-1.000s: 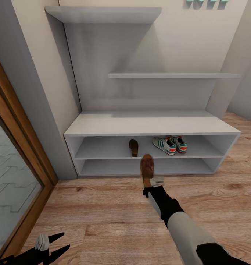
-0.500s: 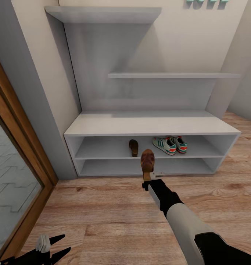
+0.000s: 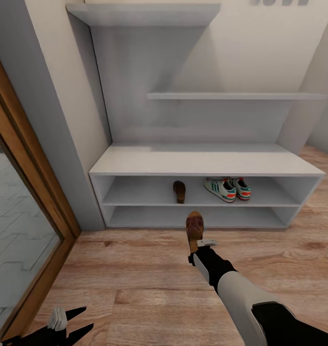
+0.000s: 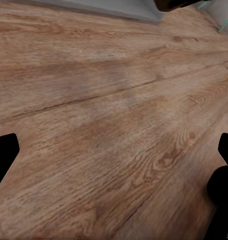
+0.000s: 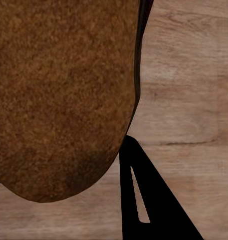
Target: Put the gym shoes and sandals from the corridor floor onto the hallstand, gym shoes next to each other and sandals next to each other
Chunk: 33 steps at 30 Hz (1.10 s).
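Now we carry a brown sandal (image 3: 194, 225) toward the light-grey hallstand (image 3: 207, 166).
Our right gripper (image 3: 198, 246) pinches its heel; its mate (image 3: 179, 191) and both striped gym shoes (image 3: 228, 188) occupy the upper shelf; the left gripper (image 3: 67, 323) hangs spread over grainy planks (image 3: 149, 283); our view has shifted slightly.

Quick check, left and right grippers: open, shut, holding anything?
Left gripper: open, empty, low over the floor.
Right gripper: shut on a sandal, held in front of the rack.

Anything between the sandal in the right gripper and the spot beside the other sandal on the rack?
Nothing visible. The held sandal hangs before the hallstand; shelf space right of the shelved sandal is open, gym shoes farther right.
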Tool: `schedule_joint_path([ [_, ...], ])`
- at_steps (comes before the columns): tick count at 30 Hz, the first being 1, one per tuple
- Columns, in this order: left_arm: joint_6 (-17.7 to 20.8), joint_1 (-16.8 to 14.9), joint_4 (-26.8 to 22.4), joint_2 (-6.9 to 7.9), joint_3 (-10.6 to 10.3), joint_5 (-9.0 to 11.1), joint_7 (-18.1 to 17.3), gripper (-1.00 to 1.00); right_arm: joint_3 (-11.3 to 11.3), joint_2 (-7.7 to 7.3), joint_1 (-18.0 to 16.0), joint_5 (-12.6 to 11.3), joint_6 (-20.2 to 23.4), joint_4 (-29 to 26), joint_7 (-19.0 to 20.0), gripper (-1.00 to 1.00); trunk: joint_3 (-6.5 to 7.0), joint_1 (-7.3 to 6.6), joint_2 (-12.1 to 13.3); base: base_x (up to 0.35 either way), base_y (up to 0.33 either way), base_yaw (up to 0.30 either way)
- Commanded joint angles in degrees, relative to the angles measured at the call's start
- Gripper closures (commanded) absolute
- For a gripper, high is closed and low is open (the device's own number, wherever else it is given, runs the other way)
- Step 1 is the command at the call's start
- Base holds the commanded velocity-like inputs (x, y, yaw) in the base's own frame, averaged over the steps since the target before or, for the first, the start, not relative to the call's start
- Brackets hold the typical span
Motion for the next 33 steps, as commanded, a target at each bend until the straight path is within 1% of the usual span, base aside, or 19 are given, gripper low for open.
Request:
schedule_joint_path([
  [1,-0.4,0.0,0.1,0.00,0.1,0.1,-0.2,-1.00,0.3,0.00,0.0,0.2,0.5,0.0,-0.2,1.00,-0.13,-0.01,0.0,0.000,0.000,0.150],
  [6,-0.3,0.0,0.1,-0.08,0.1,0.1,-0.1,-1.00,0.3,0.00,0.0,0.1,0.4,0.0,-0.2,1.00,-0.53,-0.01,0.0,0.010,0.000,0.151],
  [9,-0.3,0.0,0.1,-0.13,0.1,0.1,-0.1,-1.00,0.3,0.00,0.0,0.1,0.4,0.0,-0.1,1.00,-0.77,-0.01,0.0,0.146,0.000,0.141],
  [14,-0.3,0.0,0.1,-0.17,0.2,0.1,-0.1,-1.00,0.3,0.00,0.0,0.1,0.4,0.1,-0.1,1.00,-1.20,-0.01,0.0,0.264,0.000,0.083],
  [26,-0.4,0.0,0.1,-0.28,0.2,0.1,0.0,-1.00,0.3,0.00,0.0,0.1,0.3,0.0,-0.1,1.00,-2.20,-0.01,0.0,0.321,0.000,0.007],
  [33,-0.4,0.0,0.1,-0.26,0.2,0.2,0.1,-1.00,0.3,0.00,0.0,0.1,0.3,0.0,-0.1,1.00,-2.38,-0.01,0.0,0.092,0.000,0.022],
])
